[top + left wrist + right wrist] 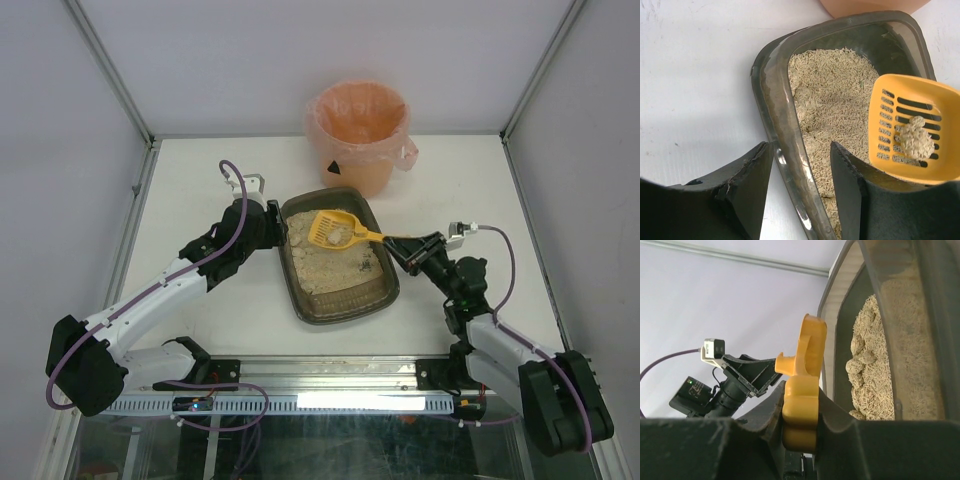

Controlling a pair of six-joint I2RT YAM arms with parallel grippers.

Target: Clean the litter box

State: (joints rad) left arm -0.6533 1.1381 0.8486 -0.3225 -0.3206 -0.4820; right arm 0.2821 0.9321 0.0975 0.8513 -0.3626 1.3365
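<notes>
Left gripper (801,150) is only partway open, straddling the left wall of the shallow dark grey-brown rectangular litter box (772,85). One finger's outside and one's inside over the beige granular litter (830,95), with the rim loose between them. The box sits mid-way across the white table (200,190), between the two arms. Hanging over its far end is a small yellow slotted plastic scoop (335,232), roughly level, with a pale clump (915,140) sitting in it. Right gripper (408,246) is clamped tight on the scoop's handle, just off the box's right side. A round orange-pink bag-lined bucket (358,125) stands just behind the box.
</notes>
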